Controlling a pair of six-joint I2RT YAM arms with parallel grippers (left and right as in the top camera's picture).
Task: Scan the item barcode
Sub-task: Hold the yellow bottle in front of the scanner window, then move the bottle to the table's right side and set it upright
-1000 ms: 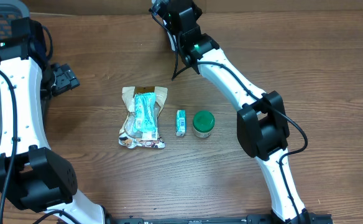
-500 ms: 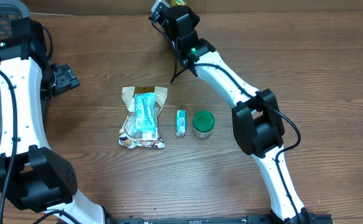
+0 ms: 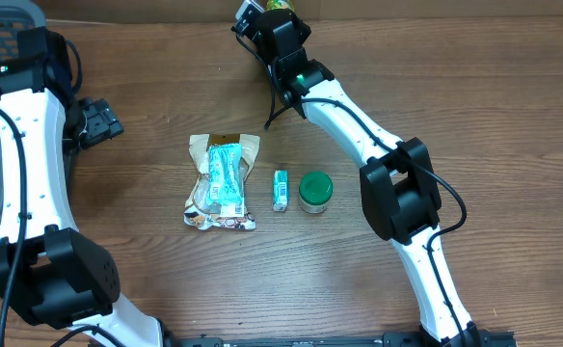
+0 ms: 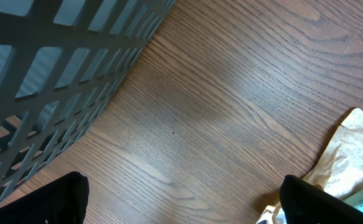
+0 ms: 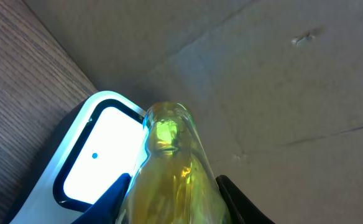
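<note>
My right gripper [image 5: 172, 202] is shut on the item, a clear yellow-green bottle-shaped pack [image 5: 169, 168], which stands between its fingertips [image 5: 110, 199]. The item's top is right in front of the scanner [image 5: 97, 155], a white box with a lit window and a dark frame. From overhead, the right gripper [image 3: 280, 27] is at the table's back edge, with the item [image 3: 280, 5] and the scanner [image 3: 247, 15] only just showing. My left gripper [image 3: 96, 121] hangs open at the left over bare wood [image 4: 188, 124], its jaws wide apart with nothing between them.
A brown snack bag with a teal bar on it [image 3: 222, 181], a small teal box [image 3: 281, 190] and a green-lidded jar [image 3: 314, 191] lie mid-table. A grey mesh basket [image 4: 51, 68] stands close to the left gripper. A cardboard wall [image 5: 281, 74] rises behind the scanner.
My right gripper has moved down slightly with the item in it, then held still. The left arm has not moved.
</note>
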